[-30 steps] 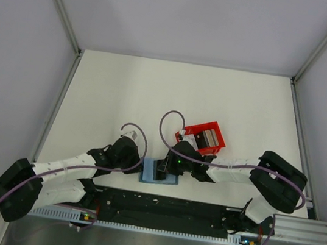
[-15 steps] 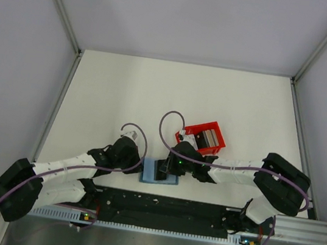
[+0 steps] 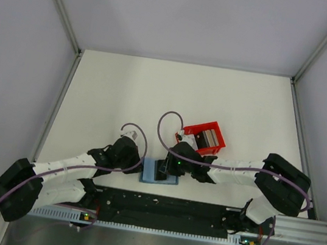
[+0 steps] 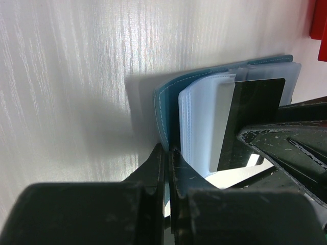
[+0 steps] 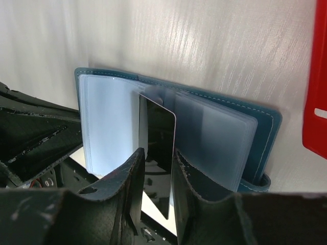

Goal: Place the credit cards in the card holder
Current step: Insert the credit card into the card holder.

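Two grippers are handling one open teal-blue folding card holder (image 3: 147, 175) on the white table (image 3: 155, 96).
Left gripper (image 4: 167, 153) is clamping the holder's teal cover edge, jaws nearly together on it. Right gripper (image 5: 157, 155) is part open around a slanting thin black rectangular credit card (image 5: 157, 125), its far edge meeting the clear plastic sleeves (image 5: 214, 138). Holder is lying near the table's near edge, between both grippers. Grey-silver cards (image 3: 210, 137) are sitting in the red open-topped plastic tray (image 3: 194, 129) just beyond.

Card (image 5: 157, 148) upon the card holder (image 3: 154, 174), tray (image 3: 205, 137) behind to its right
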`<state>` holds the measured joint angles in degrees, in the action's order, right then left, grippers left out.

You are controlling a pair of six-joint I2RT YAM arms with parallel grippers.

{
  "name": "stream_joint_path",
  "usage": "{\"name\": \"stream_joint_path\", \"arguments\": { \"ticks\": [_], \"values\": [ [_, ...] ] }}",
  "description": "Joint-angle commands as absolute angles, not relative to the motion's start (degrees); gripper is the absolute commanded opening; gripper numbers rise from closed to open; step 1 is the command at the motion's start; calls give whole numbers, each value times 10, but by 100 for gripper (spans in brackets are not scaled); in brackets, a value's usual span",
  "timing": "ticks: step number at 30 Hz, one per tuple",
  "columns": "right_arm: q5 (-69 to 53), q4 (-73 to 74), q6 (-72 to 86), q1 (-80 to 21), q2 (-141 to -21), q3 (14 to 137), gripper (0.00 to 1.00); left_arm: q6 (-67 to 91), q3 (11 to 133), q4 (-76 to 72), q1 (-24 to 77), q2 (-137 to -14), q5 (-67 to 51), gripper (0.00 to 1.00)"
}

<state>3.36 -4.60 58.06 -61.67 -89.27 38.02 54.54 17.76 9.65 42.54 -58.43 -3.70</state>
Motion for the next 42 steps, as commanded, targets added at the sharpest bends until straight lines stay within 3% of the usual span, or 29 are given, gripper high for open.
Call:
{"name": "stream_joint_path", "arguments": {
  "ticks": [1, 21, 31, 42],
  "values": [
    [67, 50, 565, -624, -893, 381, 30, 534, 155, 131, 426, -596, -12, 0],
    [11, 42, 557, -652, -966, 452, 35, 536, 155, 128, 425, -596, -14, 0],
    [101, 141, 557, -652, -917, 451, 37, 535, 154, 128, 425, -596, -14, 0],
    [118, 176, 557, -651, -897, 452, 38, 535, 154, 129, 425, -596, -15, 0]
  ]
}}
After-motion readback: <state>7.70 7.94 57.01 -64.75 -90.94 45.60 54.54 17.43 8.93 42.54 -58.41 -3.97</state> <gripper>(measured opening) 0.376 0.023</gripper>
